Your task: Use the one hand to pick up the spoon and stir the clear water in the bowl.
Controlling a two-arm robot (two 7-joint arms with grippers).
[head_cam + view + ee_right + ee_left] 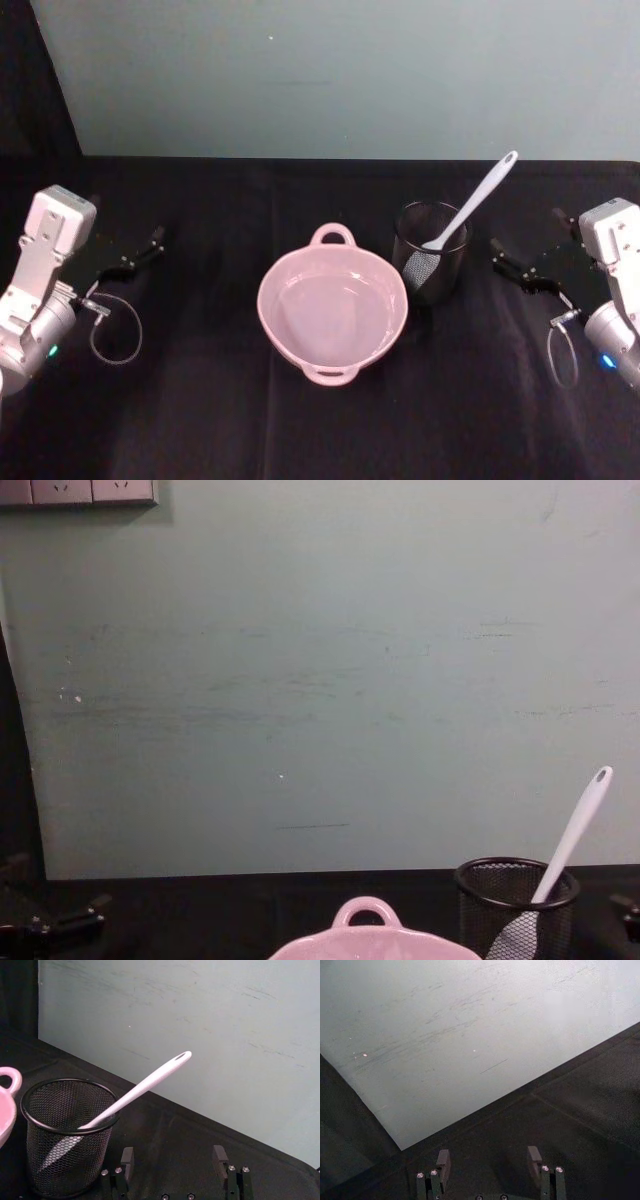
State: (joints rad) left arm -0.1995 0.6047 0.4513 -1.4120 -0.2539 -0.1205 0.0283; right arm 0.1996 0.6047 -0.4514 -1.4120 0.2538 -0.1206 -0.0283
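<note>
Here, left gripper: we see it parked near the left edge of the table, jaws apart.
Bowl: centre of the black table, clear water inside.
Spoon: we find it leaning in the mesh cup, just right of the pink rim.
Right gripper: beside the cup, jaws spread, grasping nothing.

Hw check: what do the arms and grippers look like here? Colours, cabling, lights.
The left arm and right arm match: white boxy link, rounded silver joint with a small lit dot, thin looped cable. The left gripper and right gripper are black, with flat fingers and silver screw heads at their bases.
</note>
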